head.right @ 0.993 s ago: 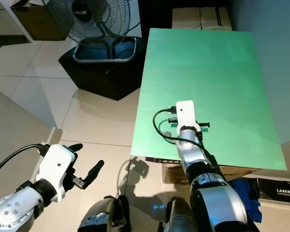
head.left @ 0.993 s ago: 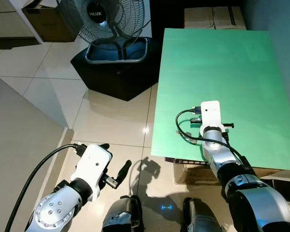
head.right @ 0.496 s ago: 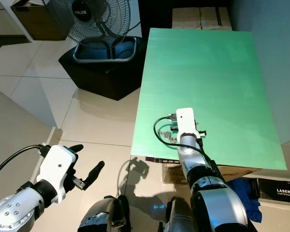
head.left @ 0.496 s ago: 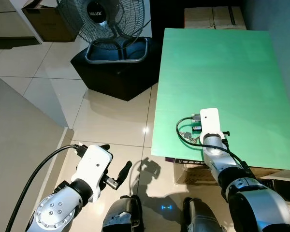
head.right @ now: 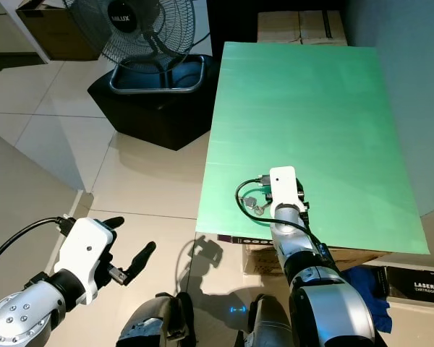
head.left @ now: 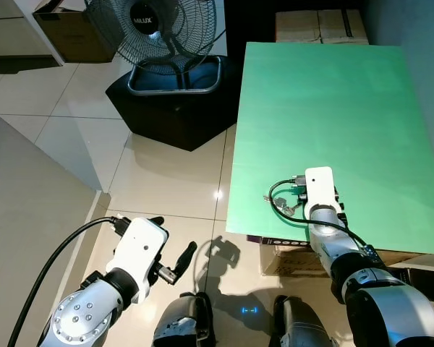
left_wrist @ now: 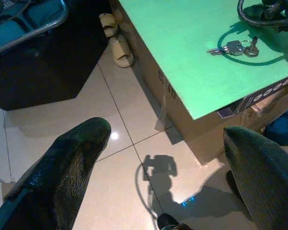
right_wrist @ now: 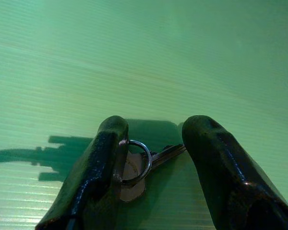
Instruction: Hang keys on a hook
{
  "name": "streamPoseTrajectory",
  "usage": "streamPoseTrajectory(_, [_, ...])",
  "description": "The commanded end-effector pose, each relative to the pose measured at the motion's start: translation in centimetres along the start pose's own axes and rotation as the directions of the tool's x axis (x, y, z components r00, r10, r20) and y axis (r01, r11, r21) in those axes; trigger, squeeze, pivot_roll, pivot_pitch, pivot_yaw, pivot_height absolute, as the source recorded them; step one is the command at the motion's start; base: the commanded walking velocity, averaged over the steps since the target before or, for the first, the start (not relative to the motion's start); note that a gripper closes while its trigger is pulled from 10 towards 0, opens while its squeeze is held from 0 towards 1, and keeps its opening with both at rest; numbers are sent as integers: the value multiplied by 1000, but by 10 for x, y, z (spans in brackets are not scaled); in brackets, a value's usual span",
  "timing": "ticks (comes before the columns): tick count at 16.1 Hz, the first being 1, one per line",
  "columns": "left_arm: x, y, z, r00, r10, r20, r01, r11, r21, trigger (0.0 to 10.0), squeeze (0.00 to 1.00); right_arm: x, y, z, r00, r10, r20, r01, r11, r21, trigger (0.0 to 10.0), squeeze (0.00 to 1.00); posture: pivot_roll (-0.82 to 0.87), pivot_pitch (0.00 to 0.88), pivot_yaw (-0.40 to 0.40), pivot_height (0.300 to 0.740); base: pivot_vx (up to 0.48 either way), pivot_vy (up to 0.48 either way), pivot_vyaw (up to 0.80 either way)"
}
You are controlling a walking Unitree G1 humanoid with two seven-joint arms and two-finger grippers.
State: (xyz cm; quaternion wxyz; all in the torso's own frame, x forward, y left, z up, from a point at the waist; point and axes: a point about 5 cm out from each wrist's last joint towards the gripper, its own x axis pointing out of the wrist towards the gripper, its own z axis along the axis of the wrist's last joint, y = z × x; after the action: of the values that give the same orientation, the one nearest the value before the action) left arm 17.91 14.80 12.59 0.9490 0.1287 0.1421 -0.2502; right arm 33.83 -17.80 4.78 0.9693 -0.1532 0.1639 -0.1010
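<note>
Early stage: keys lie on the green table near its front edge, right gripper open astride them, ungrasped, left gripper open over floor, no hook seen

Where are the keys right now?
The keys lie on the green table near its front left corner, between the open fingers of the right gripper, close to one finger.

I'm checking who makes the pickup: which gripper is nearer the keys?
Right. The right gripper is down at the keys on the green table, fingers open either side. The left gripper hangs over the floor beside the table.
</note>
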Motion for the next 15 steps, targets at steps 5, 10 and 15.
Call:
streamPoseTrajectory(5, [-5, 0, 0, 1000, 2, -12, -2, 1000, 11, 10000, 0, -10, 9, -28, 993, 36, -116, -37, 999, -7, 10000, 0, 83, 300, 134, 713, 0, 0, 0])
streamPoseTrajectory(10, [-5, 1, 1, 1000, 9, -11, -9, 1000, 12, 10000, 0, -10, 11, -27, 994, 35, -102, -38, 999, -27, 10000, 0, 84, 302, 128, 713, 0, 0, 0])
streamPoseTrajectory(15, [-4, -2, 0, 1000, 6, -10, -6, 1000, 5, 10000, 0, -13, 13, -17, 999, -33, 33, 37, 989, -146, 10000, 0, 69, 310, 121, 713, 0, 0, 0])
